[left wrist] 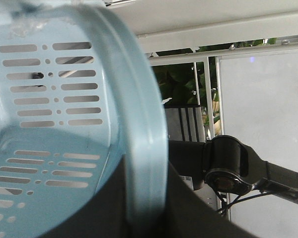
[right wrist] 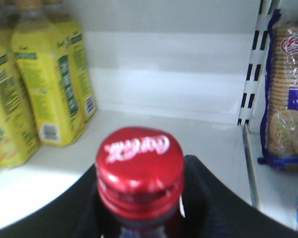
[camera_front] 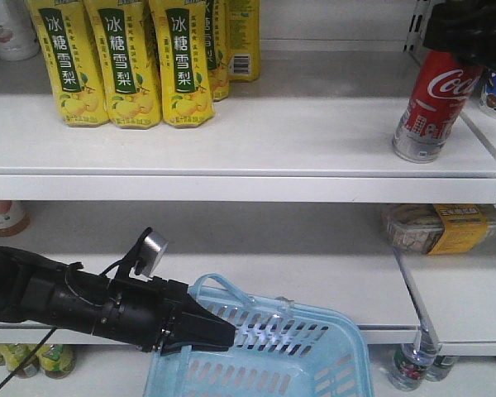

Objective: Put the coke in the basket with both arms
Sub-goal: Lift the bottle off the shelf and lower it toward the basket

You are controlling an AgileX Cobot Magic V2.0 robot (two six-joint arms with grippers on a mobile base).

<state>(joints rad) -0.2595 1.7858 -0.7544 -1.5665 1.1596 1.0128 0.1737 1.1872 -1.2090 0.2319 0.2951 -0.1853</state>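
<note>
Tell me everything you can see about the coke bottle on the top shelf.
The coke bottle is slim and red, with white Coca-Cola script, a silvery pictured lower band and a closed red cap. It tilts, top leaning right, near the right end of the white upper shelf, base about at the shelf surface. The black right gripper clasps its neck; nothing else touches it.

White store shelves all round. The upper shelf (camera_front: 256, 136) carries yellow drink bottles (camera_front: 124, 66) at 11 o'clock. The lower shelf (camera_front: 314, 265) holds a wrapped food pack (camera_front: 442, 227) at 3 o'clock. Small bottles (camera_front: 413, 368) stand underneath at 5 o'clock. A plain white back wall (right wrist: 164, 59) meets a slotted upright (right wrist: 252, 74) at 2 o'clock, with biscuits (right wrist: 285, 99) just beside it. The light is bright and even.
</note>
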